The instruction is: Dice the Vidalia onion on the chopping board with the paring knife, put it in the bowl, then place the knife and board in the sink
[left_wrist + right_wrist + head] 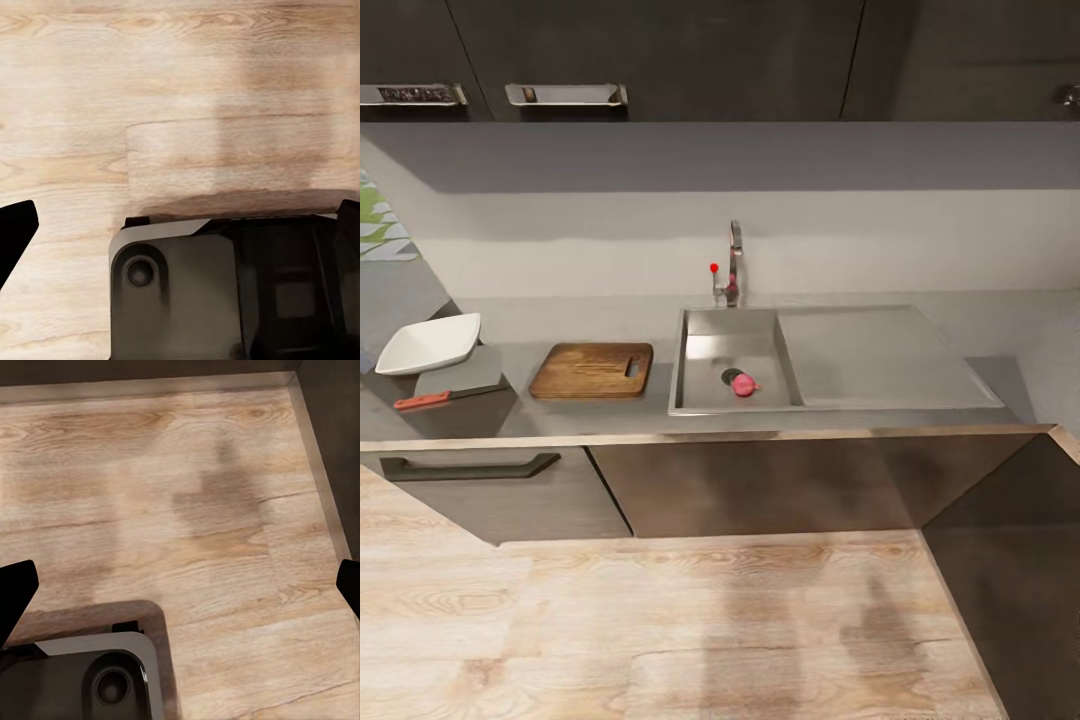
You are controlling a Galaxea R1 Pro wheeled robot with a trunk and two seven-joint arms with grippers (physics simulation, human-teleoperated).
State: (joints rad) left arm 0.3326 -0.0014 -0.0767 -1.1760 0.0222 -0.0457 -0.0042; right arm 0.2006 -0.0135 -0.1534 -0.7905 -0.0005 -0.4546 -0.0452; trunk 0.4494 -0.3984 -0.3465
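Four of the task's things sit in a row before us on the grey worktop (pixel 920 320), seen from our head camera. At the far left is the white bowl (pixel 430 343), tilted a little, and just in front of it lies the paring knife (pixel 445 396), its reddish handle pointing left and its dark blade pointing right, resting on a grey mat (pixel 465 370). To the right of the knife, apart from it, lies the wooden chopping board (pixel 592 370), flat, with its handle slot toward the sink (pixel 700 330). The steel basin lies just beside the board, with a flat draining area on its right. Inside the basin the pinkish Vidalia onion (pixel 744 385) rests on the bottom, touching or just beside the round dark drain (pixel 731 376). Behind the basin stands the chrome tap (pixel 732 265) with its red knob.

Our left gripper (pixel 184 225) hangs over the pale wooden floor (pixel 180 97) and part of our dark base (pixel 225 292); its fingertips show at opposite edges of the wrist view, spread wide and holding nothing. Our right gripper (pixel 184 585) hangs likewise over the floor, near a dark cabinet foot, its fingers also wide apart and empty.
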